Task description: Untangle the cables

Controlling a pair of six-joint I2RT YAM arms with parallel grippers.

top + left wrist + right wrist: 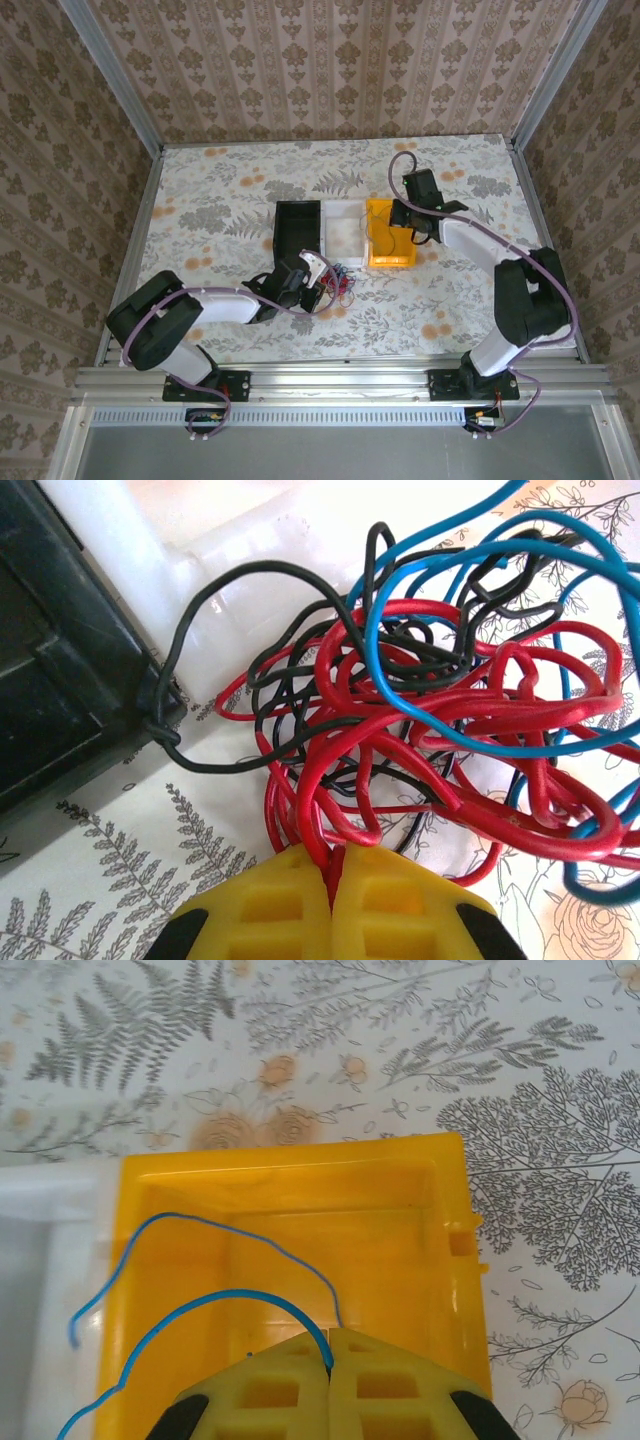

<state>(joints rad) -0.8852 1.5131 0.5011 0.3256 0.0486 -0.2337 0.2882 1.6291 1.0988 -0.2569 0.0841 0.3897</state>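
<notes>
Big picture first: floral table (230, 190), three bins in a row ahead of me. The black bin (297, 235) sits up and to the left of my left fingers, w/ the white bin (343, 232) beside it. The yellow bin (300, 1165) lies right under and beyond my right fingers.

Left gripper (332, 852) is down low at the tangle. The cables (430, 710) are piled just past its tips on the cloth, red, blue and black looped through each other, near the black and white bins. One black loop reaches out to the black bin's corner, prob. touching it.

Left jaws are pressed fully together, pinching a red strand (305, 800) at the near edge of the heap. My guess: anchoring the bunch so it doesn't drag along.

Right gripper (330, 1338) hangs over the yellow bin, tips closed tight on a thin blue wire (240, 1293). The wire arcs out left of my fingers, over the bin wall twd the white bin. I reckon it's moving here bc blue is being sorted into yellow.

Next prob. a release over the bin. Risk: the wire's tail lands outside the bin.
</notes>
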